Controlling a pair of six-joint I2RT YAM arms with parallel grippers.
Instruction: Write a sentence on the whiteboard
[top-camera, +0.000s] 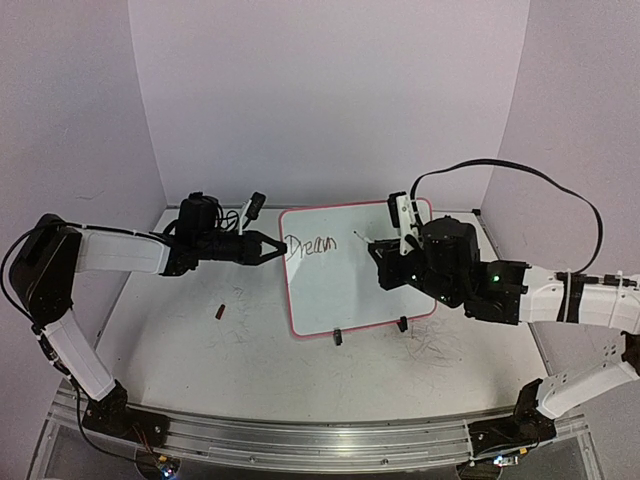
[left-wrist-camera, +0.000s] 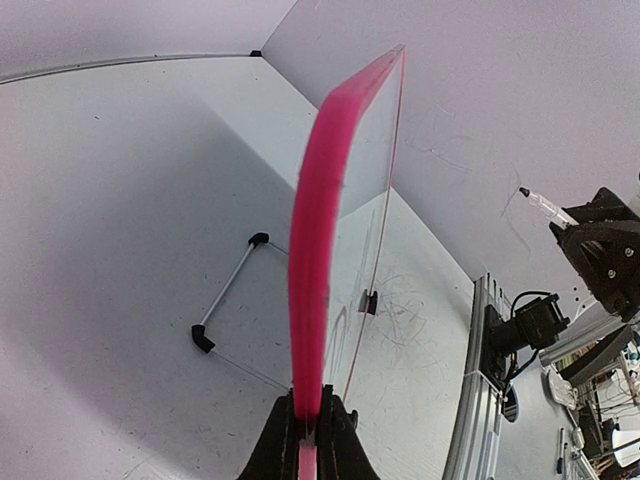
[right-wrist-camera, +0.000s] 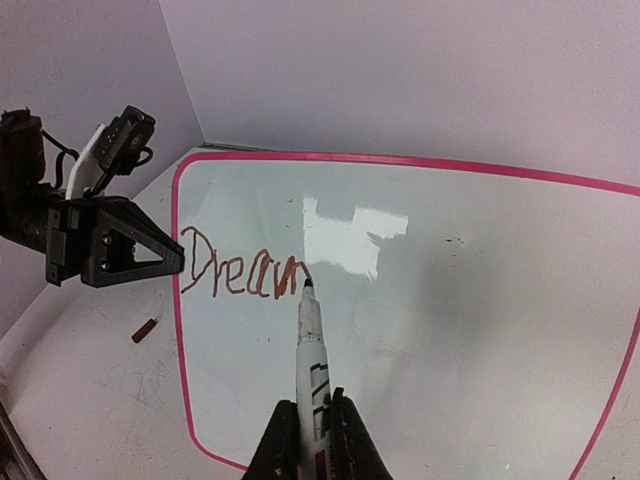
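The whiteboard (top-camera: 360, 270), white with a pink frame, stands tilted on black clip feet mid-table. Its left edge is pinched by my left gripper (top-camera: 277, 247), which is shut on the pink frame (left-wrist-camera: 312, 300). The writing (top-camera: 310, 245) reads "Dream" at the board's upper left; in the right wrist view it (right-wrist-camera: 245, 273) looks brownish. My right gripper (top-camera: 400, 262) is shut on a white marker (right-wrist-camera: 312, 350) whose tip is held off the board. The board (right-wrist-camera: 450, 330) fills the right wrist view.
A small dark red cap (top-camera: 219, 311) lies on the table left of the board, also in the right wrist view (right-wrist-camera: 145, 330). Faint grey scribbles (top-camera: 435, 348) mark the tabletop near the board's front right foot. A wire stand (left-wrist-camera: 228, 300) shows behind the board.
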